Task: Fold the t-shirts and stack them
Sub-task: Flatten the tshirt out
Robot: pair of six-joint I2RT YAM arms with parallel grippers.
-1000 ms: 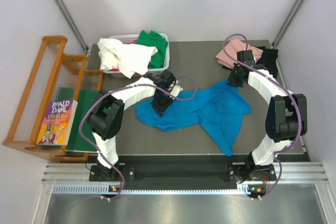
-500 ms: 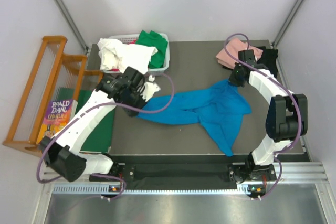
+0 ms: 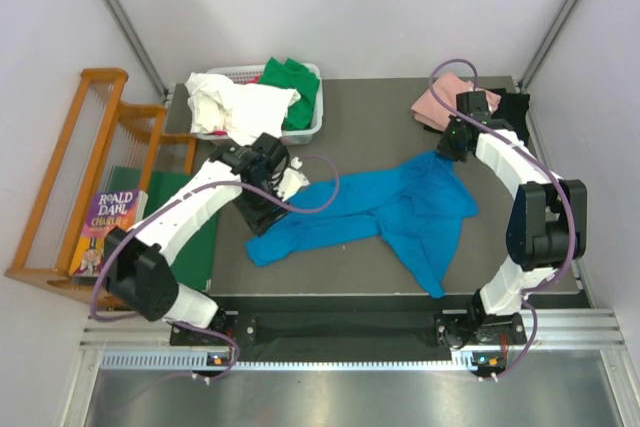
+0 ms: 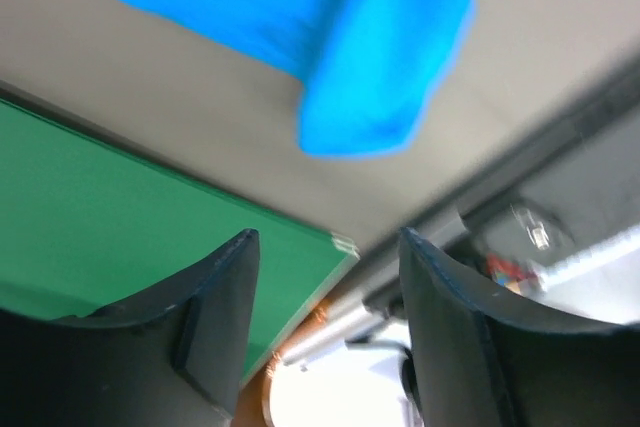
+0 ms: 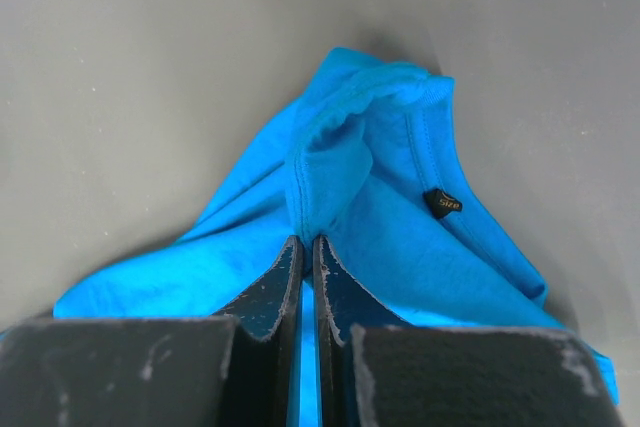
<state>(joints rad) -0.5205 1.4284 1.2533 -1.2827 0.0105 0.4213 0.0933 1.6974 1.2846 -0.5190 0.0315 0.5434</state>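
Note:
A bright blue t-shirt (image 3: pixel 380 209) lies stretched and rumpled across the grey table (image 3: pixel 370 117). My right gripper (image 5: pixel 308 243) is shut on a bunched fold at the shirt's (image 5: pixel 390 177) far right edge, seen from above at the right gripper (image 3: pixel 443 154). My left gripper (image 3: pixel 264 212) hovers over the shirt's left end with its jaws open and nothing between them. In the left wrist view the left gripper (image 4: pixel 325 242) stands apart from the blue cloth (image 4: pixel 370 57) beyond its tips. A pink t-shirt (image 3: pixel 440 104) and a black one (image 3: pixel 514 107) lie at the back right.
A white basket (image 3: pixel 312 119) at the back left holds white (image 3: pixel 240 107) and green (image 3: pixel 292 82) t-shirts. A flat dark green board (image 3: pixel 196 247) and a book (image 3: pixel 105 232) lie left of the table, beside a wooden rack (image 3: pixel 60 187). The board (image 4: pixel 120 207) shows under my left jaws.
My left gripper dragged the shirt's left end leftward, then opened and let it go. That end now lies on the table near the front left. The right gripper stayed put.

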